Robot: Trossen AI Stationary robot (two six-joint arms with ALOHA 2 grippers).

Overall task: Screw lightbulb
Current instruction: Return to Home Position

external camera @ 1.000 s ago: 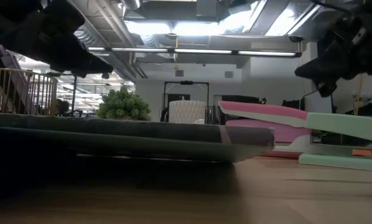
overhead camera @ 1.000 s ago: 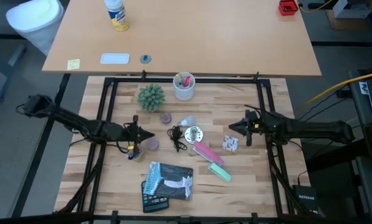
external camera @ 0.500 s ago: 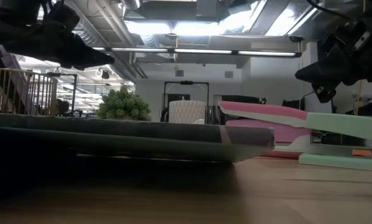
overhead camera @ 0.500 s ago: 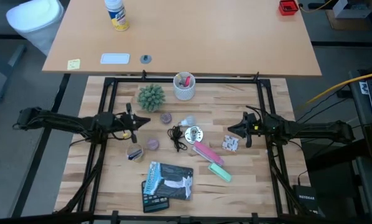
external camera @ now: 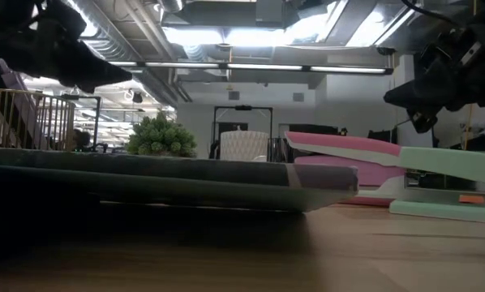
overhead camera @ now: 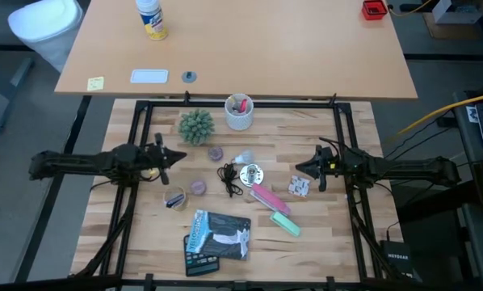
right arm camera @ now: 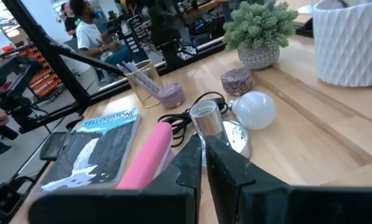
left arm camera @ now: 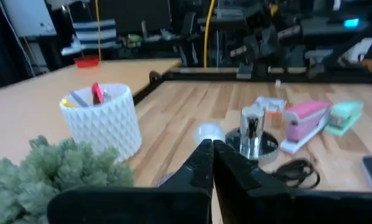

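Lightbulb [overhead camera: 242,157] loose on tabletop [overhead camera: 322,230]: light, fragile, slick glass (apt to roll); grip gently round globe. Left hand [overhead camera: 179,156], right hand [overhead camera: 300,168] pinched closed, empty.

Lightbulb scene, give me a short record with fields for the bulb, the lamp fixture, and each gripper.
Lightbulb: lying on the table, out of the socket, beside the lamp fixture
Lamp fixture: silver disc, socket empty, black cord attached
Left gripper: shut, empty, raised over the table's left side
Right gripper: shut, empty, raised over the right side
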